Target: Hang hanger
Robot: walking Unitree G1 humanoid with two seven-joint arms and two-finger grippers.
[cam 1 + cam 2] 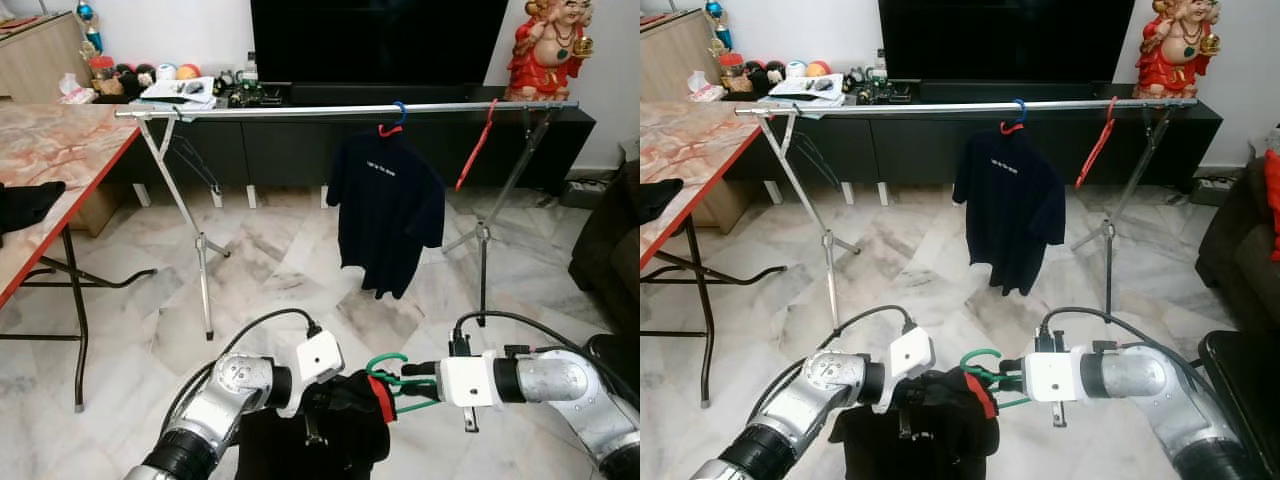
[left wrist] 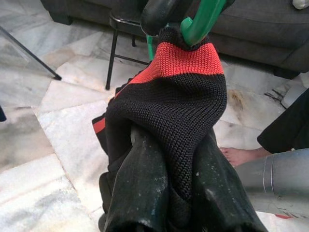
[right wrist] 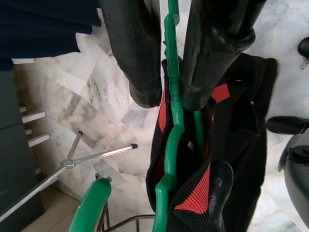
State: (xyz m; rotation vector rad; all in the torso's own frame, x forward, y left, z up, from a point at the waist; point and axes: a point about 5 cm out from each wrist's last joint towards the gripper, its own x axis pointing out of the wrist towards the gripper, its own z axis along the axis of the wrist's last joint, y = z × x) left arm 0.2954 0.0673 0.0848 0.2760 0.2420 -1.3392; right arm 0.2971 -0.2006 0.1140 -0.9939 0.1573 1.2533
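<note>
hanger (image 1: pixel 392 380): green
knit top (image 2: pixel 178 116): black, red collar band
hung shirt (image 1: pixel 385 205): navy
rail (image 1: pixel 330 110): silver
floor (image 1: pixel 270 270): grey-veined white marble
table (image 1: pixel 55 150): pink marble, red edge

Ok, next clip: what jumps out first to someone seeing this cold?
Both grippers meet low in front: the right gripper stands open around a green hanger carrying a black garment with red collar, which the left gripper pinches. Beyond stands a metal clothes rail with a dark T-shirt and an empty red hanger.
</note>
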